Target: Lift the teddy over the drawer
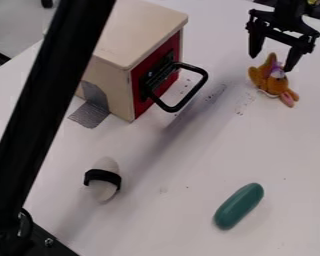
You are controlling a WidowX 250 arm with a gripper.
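Observation:
At the upper right of the camera view, the black gripper (272, 61) hangs open, its two fingers spread apart. The teddy (269, 79), a small orange plush with a purple and white head part and a pink tip, lies on the table just below the fingertips, and nothing shows clasped between them. The drawer (136, 77) has a red front and a black loop handle (197, 89); it is set in a cream wooden box (139, 30) at the upper left, to the left of the teddy, and looks shut.
A white egg-shaped object with a black band (104, 180) lies at the lower left. A teal oblong object (239, 206) rests at the lower right. Grey tape (89, 115) holds the box's side to the white table (183, 165). A black bar crosses the left side.

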